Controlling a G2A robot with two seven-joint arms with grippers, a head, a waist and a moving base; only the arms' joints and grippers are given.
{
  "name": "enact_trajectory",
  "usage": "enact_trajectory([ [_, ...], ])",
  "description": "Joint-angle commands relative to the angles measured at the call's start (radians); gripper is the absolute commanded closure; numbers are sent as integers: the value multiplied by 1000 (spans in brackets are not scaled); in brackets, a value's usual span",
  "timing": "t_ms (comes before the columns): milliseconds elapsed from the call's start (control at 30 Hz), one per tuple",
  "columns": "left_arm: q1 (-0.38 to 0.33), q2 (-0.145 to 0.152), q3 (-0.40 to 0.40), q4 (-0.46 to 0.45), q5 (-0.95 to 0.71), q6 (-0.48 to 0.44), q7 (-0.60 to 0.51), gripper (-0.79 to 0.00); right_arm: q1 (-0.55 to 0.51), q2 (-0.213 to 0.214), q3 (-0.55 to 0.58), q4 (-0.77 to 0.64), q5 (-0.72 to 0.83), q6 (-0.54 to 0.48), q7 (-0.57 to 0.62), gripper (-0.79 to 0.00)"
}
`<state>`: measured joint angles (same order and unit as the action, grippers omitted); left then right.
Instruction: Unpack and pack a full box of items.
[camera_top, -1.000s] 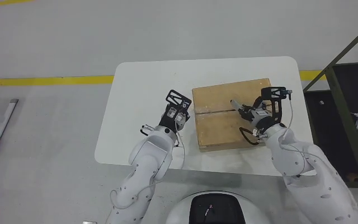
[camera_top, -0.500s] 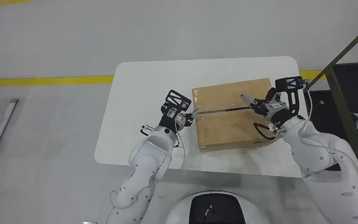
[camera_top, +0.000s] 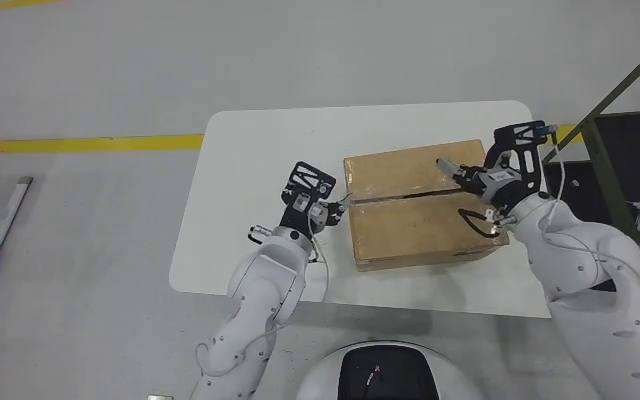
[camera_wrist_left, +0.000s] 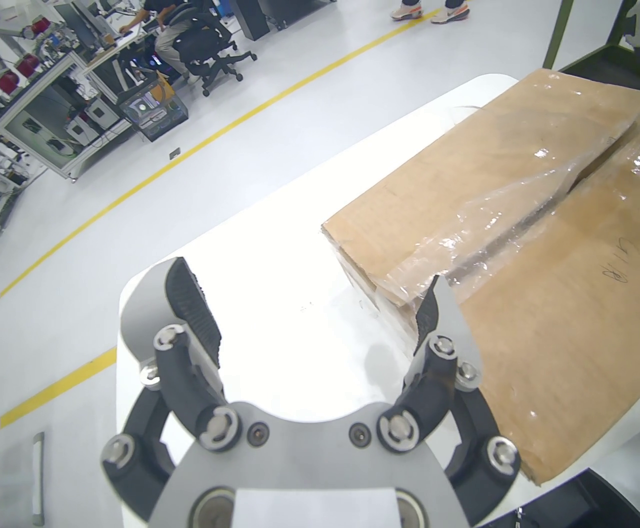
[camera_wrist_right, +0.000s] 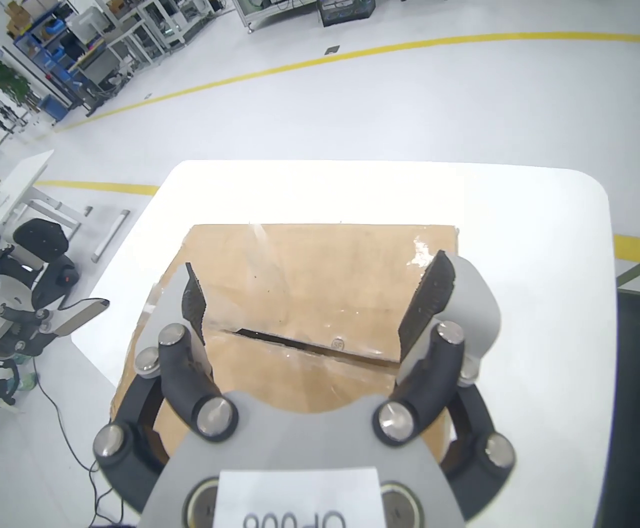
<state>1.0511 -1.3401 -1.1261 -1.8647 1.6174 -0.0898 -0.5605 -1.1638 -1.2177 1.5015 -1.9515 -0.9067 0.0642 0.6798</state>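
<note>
A closed cardboard box lies on the right half of the white table. Its top flaps meet at a dark seam under clear, wrinkled tape. My left gripper is open beside the box's left end, level with the seam; in the left wrist view my left gripper has one fingertip close to the taped corner. My right gripper is open above the right part of the box top. In the right wrist view my right gripper straddles the seam with nothing between its fingers.
A dark green metal rack stands just off the table's right edge. The box's right end lies close to that table edge. Bare tabletop stretches to the left of the box, and a yellow floor line runs behind the table.
My right gripper has moved from the middle of the box top toward its far right part, still open. My left gripper has shifted only slightly beside the box.
</note>
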Motion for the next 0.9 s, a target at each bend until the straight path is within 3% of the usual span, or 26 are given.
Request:
enact_trajectory([
  [0, 7, -1, -12, -6, 10, 35, -1, -785, 56, 4, -10, 27, -2, -32, 97, -785],
  [200, 16, -2, -28, -12, 19, 60, -7, -785, 248, 13, -32, 153, 65, -154, 301, -785],
  [400, 16, -2, -28, -12, 19, 60, -7, -785, 388, 19, -66, 302, 173, -278, 432, -785],
  [667, 16, -2, -28, -12, 19, 60, -7, -785, 500, 22, -155, 421, 165, -349, 492, -770],
  [700, 16, -2, -28, -12, 19, 60, -7, -785, 510, 22, -172, 432, 158, -356, 496, -733],
  [733, 16, -2, -28, -12, 19, 60, -7, -785, 521, 21, -188, 442, 151, -362, 501, -542],
  [767, 16, -2, -28, -12, 19, 60, -7, -785, 529, 20, -203, 449, 147, -363, 504, -477],
  [800, 16, -2, -28, -12, 19, 60, -7, -785, 536, 19, -217, 455, 136, -359, 508, -465],
  [833, 16, -2, -28, -12, 19, 60, -7, -785, 542, 19, -233, 460, 124, -361, 513, -385],
  [867, 16, -2, -28, -12, 19, 60, -7, -785, 547, 18, -244, 464, 116, -360, 508, -366],
])
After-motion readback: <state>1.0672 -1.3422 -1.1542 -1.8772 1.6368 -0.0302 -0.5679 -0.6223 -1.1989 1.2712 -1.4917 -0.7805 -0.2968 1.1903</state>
